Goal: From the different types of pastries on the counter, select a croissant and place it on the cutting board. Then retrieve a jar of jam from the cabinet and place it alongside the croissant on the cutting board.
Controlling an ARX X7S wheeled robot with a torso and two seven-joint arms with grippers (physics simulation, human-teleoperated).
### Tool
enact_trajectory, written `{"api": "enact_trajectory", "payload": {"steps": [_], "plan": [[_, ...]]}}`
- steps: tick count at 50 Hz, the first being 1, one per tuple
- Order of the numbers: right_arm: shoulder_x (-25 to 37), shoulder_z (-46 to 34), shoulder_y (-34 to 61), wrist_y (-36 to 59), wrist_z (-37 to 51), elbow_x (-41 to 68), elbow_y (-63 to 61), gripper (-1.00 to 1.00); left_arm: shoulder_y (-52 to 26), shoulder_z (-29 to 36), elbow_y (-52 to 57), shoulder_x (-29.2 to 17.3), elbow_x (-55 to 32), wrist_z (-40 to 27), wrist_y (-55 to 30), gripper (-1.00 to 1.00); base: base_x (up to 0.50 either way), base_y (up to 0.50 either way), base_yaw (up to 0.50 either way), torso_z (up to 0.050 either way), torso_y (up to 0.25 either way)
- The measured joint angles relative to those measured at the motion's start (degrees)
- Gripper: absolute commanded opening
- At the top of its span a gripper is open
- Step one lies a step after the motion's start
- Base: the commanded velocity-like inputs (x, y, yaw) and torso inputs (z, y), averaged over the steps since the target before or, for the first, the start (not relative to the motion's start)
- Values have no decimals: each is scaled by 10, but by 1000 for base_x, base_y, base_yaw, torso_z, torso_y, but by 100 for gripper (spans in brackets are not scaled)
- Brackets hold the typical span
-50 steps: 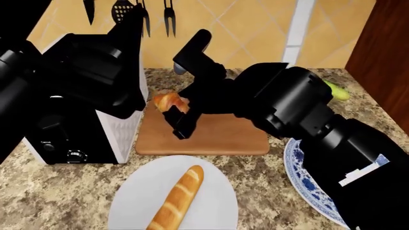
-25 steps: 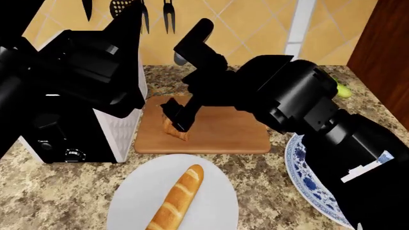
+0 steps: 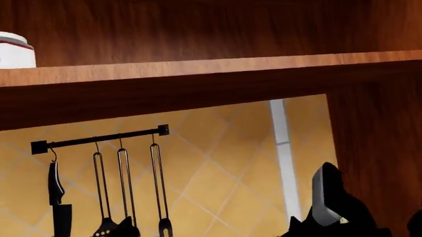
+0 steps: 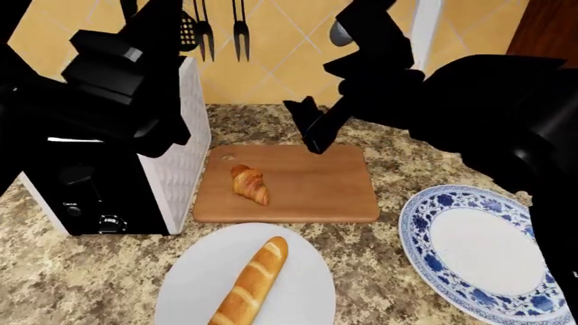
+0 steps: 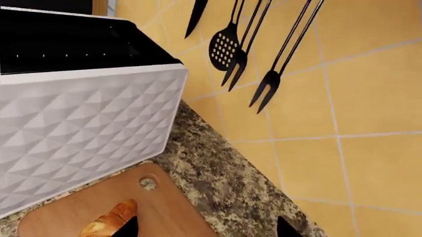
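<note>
- Below the right tool (image 4: 312,128) and a little toward the robot, the croissant (image 4: 250,184) lies free on the cutting board (image 4: 316,186); nothing holds it, so I judge the first part of the task as done.
- The right tool hangs above the far edge of the board with its two fingers spread and nothing between them (the right wrist view shows both dark tips with a gap and the croissant (image 5: 110,224) under them).
- The left tool (image 4: 118,61) is high beside the white toaster (image 4: 185,156); its own camera looks up at the cabinet shelf (image 3: 197,66), and I cannot tell if its fingers are apart or together.
- The step in hand is, in my judgement, to fetch the jar of jam (image 3: 17,49), which stands on that shelf, above the left tool and to one side; only its whitish top with a red band shows.
- To do it well, the tool should come level with the jar body, approach from the front with fingers wide, and stay away from the shelf edge and the hanging utensils (image 3: 125,197).
- The croissant has its long axis slanting across the board, one end toward the toaster and the far corner hole, the other end toward the robot and the baguette (image 4: 251,281); the side of the board under the right tool stays bare, good for the jar.
</note>
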Motion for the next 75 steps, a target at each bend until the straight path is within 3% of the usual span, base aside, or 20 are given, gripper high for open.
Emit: {"api": "enact_trajectory", "payload": {"steps": [15, 28, 36, 47, 54, 63, 75], "plan": [[66, 83, -55, -7, 86, 38, -85, 100, -30, -51, 40, -64, -3, -64, 28, 100, 0, 0, 0, 0, 0], [92, 121, -93, -8, 128, 70, -136, 100, -144, -38, -22, -68, 30, -47, 15, 100, 0, 0, 0, 0, 0], [99, 134, -111, -12, 142, 85, -159, 100, -223, 5, -117, -43, 110, 11, -18, 100, 0, 0, 0, 0, 0], [100, 139, -125, -18, 148, 95, -178, 100, -307, 83, -253, 0, 269, 141, -40, 100, 0, 0, 0, 0, 0], [100, 137, -132, -23, 148, 94, -188, 100, -343, 125, -314, 24, 357, 222, -24, 100, 0, 0, 0, 0, 0], [101, 136, -136, -28, 149, 94, -195, 100, -367, 151, -360, 43, 415, 280, -7, 100, 0, 0, 0, 0, 0], [104, 139, -143, -33, 151, 97, -201, 100, -427, 196, -548, 89, 507, 382, 36, 100, 0, 0, 0, 0, 0]]}}
